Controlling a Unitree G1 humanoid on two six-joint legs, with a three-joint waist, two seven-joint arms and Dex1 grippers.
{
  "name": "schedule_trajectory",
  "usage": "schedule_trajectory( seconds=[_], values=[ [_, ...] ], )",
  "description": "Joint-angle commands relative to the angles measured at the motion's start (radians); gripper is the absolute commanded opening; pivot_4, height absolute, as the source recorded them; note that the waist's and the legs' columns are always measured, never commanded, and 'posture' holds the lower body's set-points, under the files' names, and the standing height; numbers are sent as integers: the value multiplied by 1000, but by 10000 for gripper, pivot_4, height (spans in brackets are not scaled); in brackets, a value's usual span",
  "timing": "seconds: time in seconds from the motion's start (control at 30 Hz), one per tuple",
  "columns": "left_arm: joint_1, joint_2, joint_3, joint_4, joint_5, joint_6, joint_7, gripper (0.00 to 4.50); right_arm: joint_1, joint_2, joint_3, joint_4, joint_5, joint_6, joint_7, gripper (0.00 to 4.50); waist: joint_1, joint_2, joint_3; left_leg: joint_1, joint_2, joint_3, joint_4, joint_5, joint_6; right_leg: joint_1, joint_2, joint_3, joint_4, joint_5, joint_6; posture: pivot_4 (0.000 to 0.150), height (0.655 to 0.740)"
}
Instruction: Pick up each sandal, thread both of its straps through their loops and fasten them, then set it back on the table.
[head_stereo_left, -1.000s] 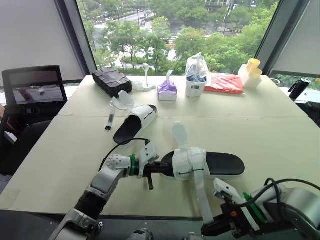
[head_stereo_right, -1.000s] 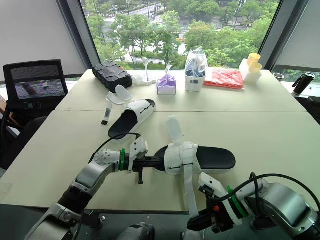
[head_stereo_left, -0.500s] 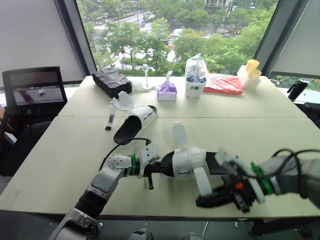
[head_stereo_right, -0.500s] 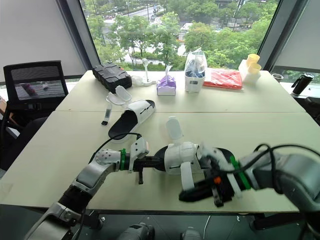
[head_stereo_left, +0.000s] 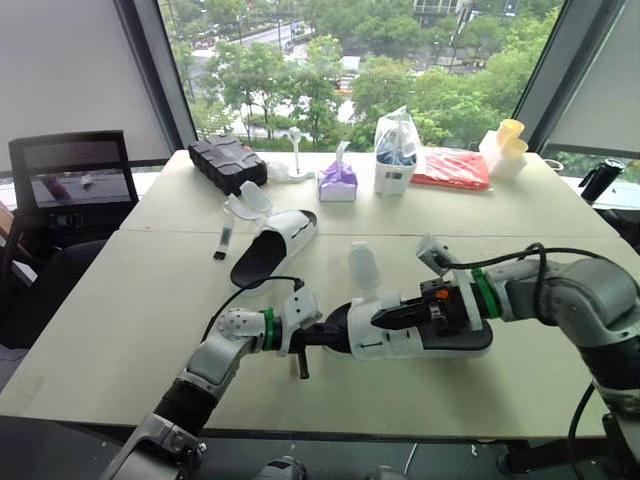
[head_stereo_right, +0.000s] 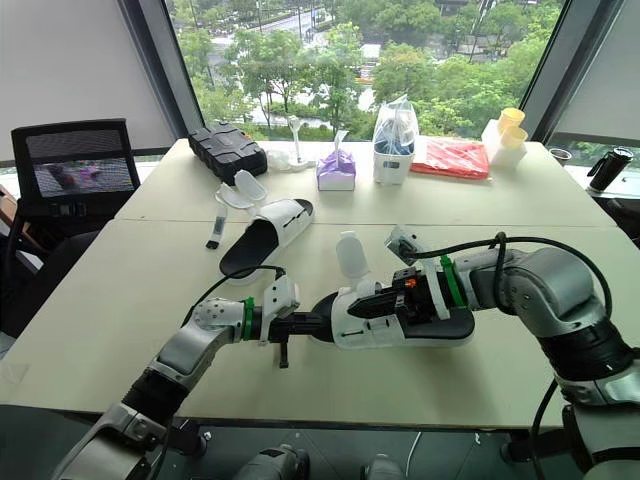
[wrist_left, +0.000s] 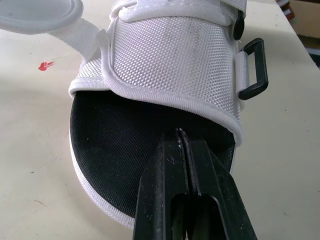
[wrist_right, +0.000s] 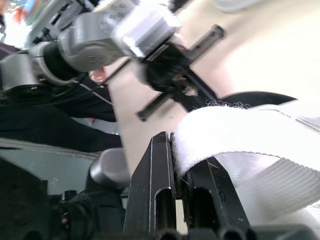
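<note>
**Both grippers clamped on the near sandal**

The left gripper (wrist_left: 182, 135) is closed. Its two black fingers pinch the rim of the black footbed at the end of the near sandal (head_stereo_left: 465, 335) that lies closest to its white woven upper (wrist_left: 172, 60). The right gripper (wrist_right: 172, 140) is closed too, nipping a white strap (wrist_right: 240, 135) between its fingers. In the head views it reaches in from the robot's right, over the footbed, with its tips against the top of the upper. The strap is folded across the upper, and whether it passes through its loop is hard to judge from here. In the left wrist view a black plastic loop (wrist_left: 264, 72) sticks out from the side of the upper. The sandal's second strap (head_stereo_left: 363, 268), white with a rounded end, stands up on the far side of the upper. The sandal lies lengthwise across the front half of the table (head_stereo_left: 130, 300), between the two grippers, apparently resting on the surface.

The other sandal (head_stereo_left: 275, 245) lies farther back and to the robot's left, well apart and angled. Its straps (head_stereo_left: 245, 203) are unfastened and splayed out beyond its far end. Along the far edge by the window stand a black case (head_stereo_left: 225, 160), a purple tissue pack (head_stereo_left: 338, 182), a clear bag (head_stereo_left: 396, 148), a red packet (head_stereo_left: 455, 168) and stacked yellow cups (head_stereo_left: 507, 138). An office chair (head_stereo_left: 70, 180) stands off the table's left side
</note>
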Motion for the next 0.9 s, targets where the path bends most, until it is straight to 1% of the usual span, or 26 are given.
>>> schedule_trajectory(
  seconds=[0.03,0.13,0.17,0.23,0.3,0.33,0.37,0.5,0.9],
  values=[
    [31,10,-37,76,67,29,25,0,-4,22,0,78,-84,-64,-1,459,-1,0,0,1,0,0,0,0,0,1,0,0,0,0,0,1500,7400],
    [38,12,-37,68,65,31,27,0,-3,39,-6,106,-114,-75,-2,11013,-1,0,0,2,0,0,0,0,0,2,0,0,0,0,0,1500,7400],
    [40,13,-37,64,65,32,28,0,-3,44,-8,113,-122,-76,-5,15788,-1,0,0,3,0,0,0,0,0,2,0,0,0,0,0,1500,7400],
    [43,14,-37,59,65,33,29,0,-4,52,-6,129,-141,-85,-3,27002,-2,0,0,4,0,0,0,0,0,2,0,0,0,0,0,1500,7400],
    [45,15,-38,56,65,35,29,0,-7,61,-7,150,-159,-91,-9,36862,-2,0,0,5,0,0,0,0,0,2,0,0,0,0,0,1500,7400],
    [44,14,-38,56,65,35,29,0,-10,67,-7,164,-171,-98,-15,42512,-3,0,0,6,0,0,0,0,0,3,0,0,0,0,0,1500,7400],
    [44,14,-38,55,64,36,30,0,-15,74,-9,179,-182,-105,-20,44227,-3,0,0,6,0,0,0,0,0,4,0,0,0,0,0,1500,7400],
    [44,16,-38,52,64,36,30,0,-49,106,-14,261,-226,-127,-35,44227,-3,0,0,8,0,0,0,0,0,6,0,0,0,0,0,1500,7400],
    [46,16,-38,46,63,41,29,0,-141,189,43,488,-435,-274,-11,44227,-3,0,0,8,0,0,-2,0,0,4,1,0,0,0,1,1500,7400]
  ],
)
